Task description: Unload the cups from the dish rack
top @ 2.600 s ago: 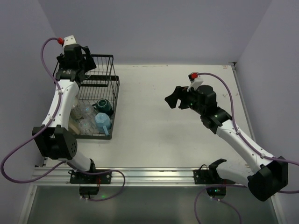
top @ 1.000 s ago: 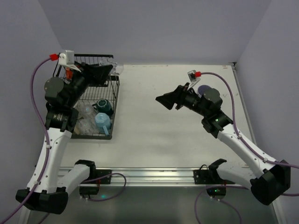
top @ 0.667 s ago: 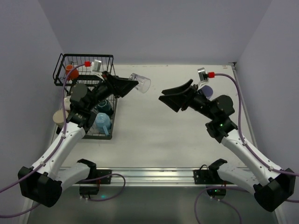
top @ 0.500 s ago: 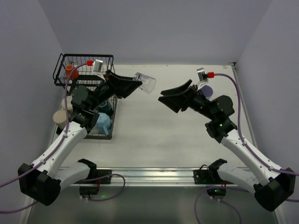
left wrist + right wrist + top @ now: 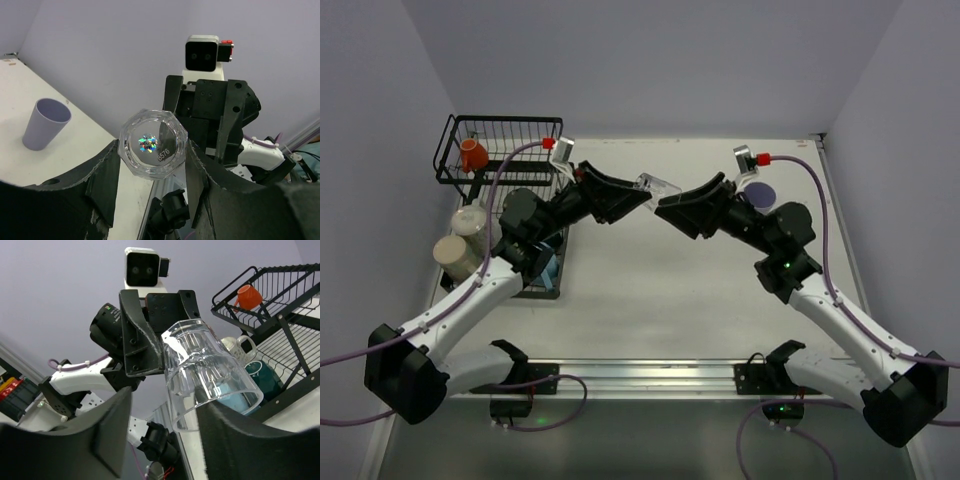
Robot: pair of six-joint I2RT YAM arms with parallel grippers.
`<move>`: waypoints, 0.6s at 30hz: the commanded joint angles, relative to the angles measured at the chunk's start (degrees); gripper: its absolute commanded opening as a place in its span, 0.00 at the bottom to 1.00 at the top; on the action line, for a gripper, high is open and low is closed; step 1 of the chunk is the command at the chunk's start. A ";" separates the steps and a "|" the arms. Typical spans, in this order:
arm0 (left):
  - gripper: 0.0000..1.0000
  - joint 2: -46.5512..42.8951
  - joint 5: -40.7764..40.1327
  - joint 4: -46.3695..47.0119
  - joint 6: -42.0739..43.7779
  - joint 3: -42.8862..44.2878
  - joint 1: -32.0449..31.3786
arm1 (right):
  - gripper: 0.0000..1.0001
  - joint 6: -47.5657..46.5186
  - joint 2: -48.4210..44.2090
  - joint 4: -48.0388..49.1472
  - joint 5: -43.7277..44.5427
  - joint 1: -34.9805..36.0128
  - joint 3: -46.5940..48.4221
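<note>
A clear glass (image 5: 658,186) hangs on its side in mid-air over the table's middle, my left gripper (image 5: 638,195) shut on its base. In the left wrist view the glass (image 5: 152,144) shows its octagonal base between my fingers (image 5: 107,170). My right gripper (image 5: 670,207) faces it, jaws set around the open rim. In the right wrist view the glass (image 5: 210,375) touches my right finger (image 5: 235,440); a gap remains at the other side. The black dish rack (image 5: 510,125) at far left holds an orange cup (image 5: 473,155). A lavender tumbler (image 5: 757,192) stands upright on the table, far right.
Two cream cups (image 5: 470,222) sit at the rack's left edge. In the right wrist view a teal mug (image 5: 262,375) and a white mug (image 5: 235,346) lie in the rack (image 5: 280,275). The lavender tumbler (image 5: 46,124) stands alone. Walls close the table's far side and both flanks.
My left arm carried the clear glass from the rack rightward to mid-table. My right gripper moved left to meet it and its jaws have narrowed around the rim.
</note>
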 commanded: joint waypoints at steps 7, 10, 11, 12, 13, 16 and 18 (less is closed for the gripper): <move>0.49 -3.22 -4.86 -2.01 5.02 -1.70 -1.67 | 0.08 -0.99 1.09 3.52 3.61 0.49 -0.28; 0.71 -6.91 -9.35 -10.09 11.00 -0.82 -1.67 | 0.00 -3.62 0.12 -1.11 5.98 0.49 0.07; 0.77 -8.40 -10.92 -14.29 14.06 -0.38 -1.59 | 0.00 -4.41 -0.14 -2.71 6.42 0.49 0.50; 0.83 -9.11 -11.72 -16.85 15.74 0.67 -1.67 | 0.00 -6.42 -0.06 -4.72 6.86 0.49 1.12; 0.92 -10.59 -12.69 -22.27 17.33 1.11 -1.67 | 0.00 -8.18 -0.06 -10.57 7.13 0.49 3.21; 1.00 -14.19 -18.92 -34.22 24.88 3.31 -1.67 | 0.00 -16.70 1.52 -28.17 11.16 0.49 9.81; 1.00 -16.05 -24.11 -40.67 30.24 4.10 -1.67 | 0.00 -23.56 4.67 -37.31 15.63 0.40 15.32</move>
